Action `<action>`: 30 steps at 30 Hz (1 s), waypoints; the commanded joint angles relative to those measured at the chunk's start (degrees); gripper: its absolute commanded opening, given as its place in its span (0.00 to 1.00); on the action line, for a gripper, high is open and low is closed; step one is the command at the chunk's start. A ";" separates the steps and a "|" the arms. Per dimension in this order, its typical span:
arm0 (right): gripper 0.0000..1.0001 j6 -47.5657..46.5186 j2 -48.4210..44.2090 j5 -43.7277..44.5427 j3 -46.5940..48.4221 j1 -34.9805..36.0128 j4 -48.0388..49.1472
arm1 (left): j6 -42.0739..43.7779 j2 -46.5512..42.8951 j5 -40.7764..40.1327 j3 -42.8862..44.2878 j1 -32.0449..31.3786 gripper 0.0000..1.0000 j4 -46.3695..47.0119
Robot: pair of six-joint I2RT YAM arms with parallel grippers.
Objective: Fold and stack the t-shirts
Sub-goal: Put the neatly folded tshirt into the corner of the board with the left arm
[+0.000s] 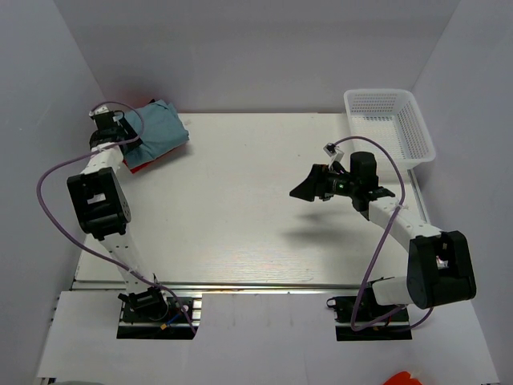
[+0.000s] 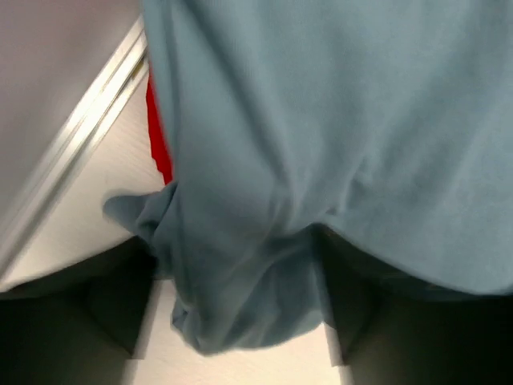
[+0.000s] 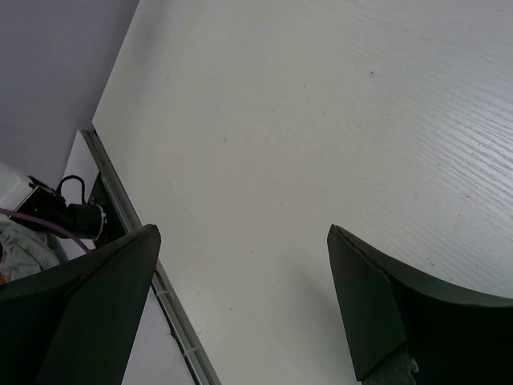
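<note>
The dusty blue-teal t-shirt (image 1: 160, 128) lies folded on top of a stack at the table's far left corner, with a red t-shirt (image 1: 141, 166) showing under its near edge. My left gripper (image 1: 120, 135) is at the stack's left side. In the left wrist view the blue shirt (image 2: 321, 120) fills the frame, and a bunch of it hangs between my wide-apart dark fingers (image 2: 112, 301), with the left gripper (image 2: 232, 321) open. A red edge (image 2: 159, 136) shows at the left. My right gripper (image 1: 304, 190) hovers open and empty over the bare table (image 3: 304, 120), its jaws wide (image 3: 243, 233). The black and white shirts are hidden.
A white plastic mesh basket (image 1: 389, 120) stands at the far right corner. The white table (image 1: 240, 224) has a metal rail along its near edge (image 1: 264, 285). Grey walls enclose the left, back and right sides.
</note>
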 commanded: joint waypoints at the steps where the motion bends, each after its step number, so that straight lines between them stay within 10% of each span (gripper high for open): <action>1: 0.90 -0.22 1.12 -0.83 1.25 0.13 2.54 | -1.60 -1.57 0.95 5.76 0.38 0.99 -5.01; 19: 0.90 -0.40 4.90 -4.00 2.39 0.22 3.16 | 7.62 -2.55 -8.53 19.73 -0.85 1.00 -18.81; 25: 0.90 0.65 7.97 -6.10 3.62 0.21 5.16 | 14.66 0.08 12.88 22.72 -1.37 0.98 -15.92; 30: 0.90 2.76 10.09 -7.78 3.88 0.21 6.76 | 14.66 11.48 13.86 34.67 -1.37 1.00 -21.27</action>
